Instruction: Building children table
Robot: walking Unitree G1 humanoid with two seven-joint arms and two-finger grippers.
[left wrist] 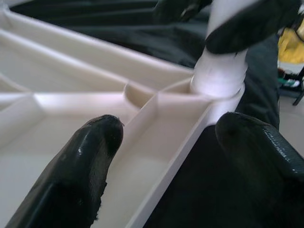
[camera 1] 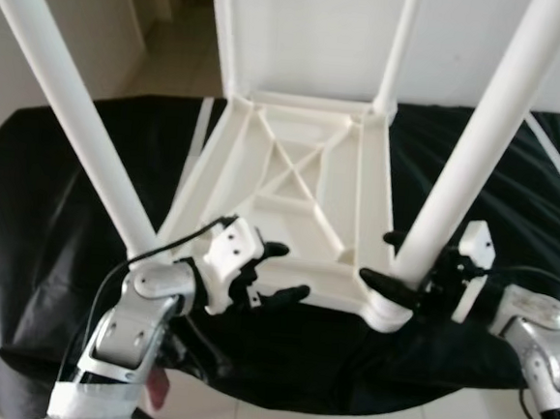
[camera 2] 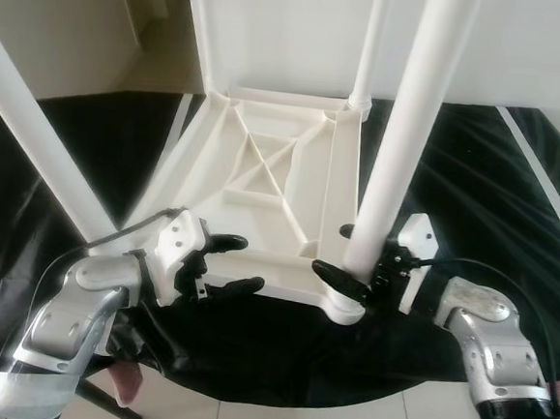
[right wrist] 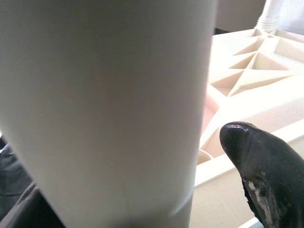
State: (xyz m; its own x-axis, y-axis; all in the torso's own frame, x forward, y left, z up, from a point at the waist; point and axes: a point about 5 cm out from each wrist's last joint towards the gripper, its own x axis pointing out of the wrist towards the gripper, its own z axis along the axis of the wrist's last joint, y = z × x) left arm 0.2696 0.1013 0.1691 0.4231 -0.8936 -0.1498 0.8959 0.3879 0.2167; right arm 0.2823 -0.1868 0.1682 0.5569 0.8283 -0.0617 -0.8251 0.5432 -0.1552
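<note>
— Tabletop (camera 1: 291, 186) first: where do we see it?

— Upside down on the black cloth (camera 1: 57, 211) that covers the table, its ribbed underside facing up, with a cross of ribs in the middle. We count white legs standing up from its corners — a near left leg (camera 1: 70, 106), a near right leg (camera 1: 484, 138) and a thinner-looking far leg (camera 1: 399, 49) at the back right corner.

— And our right gripper (camera 1: 391, 259)?

— Down at the near right corner, at the foot of the near right leg. One black finger lies along the front of the corner socket, the other shows behind the leg, so we read the fingers as open around that leg just above the socket (left wrist: 219, 76). In the right wrist view the leg is right up against the camera, one fingertip (right wrist: 266, 166) beside it.

— What about the left gripper (camera 1: 283, 271)?

— It sits at the near edge of the tabletop, towards the left corner. Its fingers are apart: one reaches over the rim, above the ribbed underside, the other lies outside the rim, over the cloth. In the left wrist view the rim (left wrist: 175, 161) runs between the two fingertips — whether either touches it, we cannot tell.

— Anything beyond the table?

— Pale floor tiles (camera 1: 273, 418) in front.
</note>
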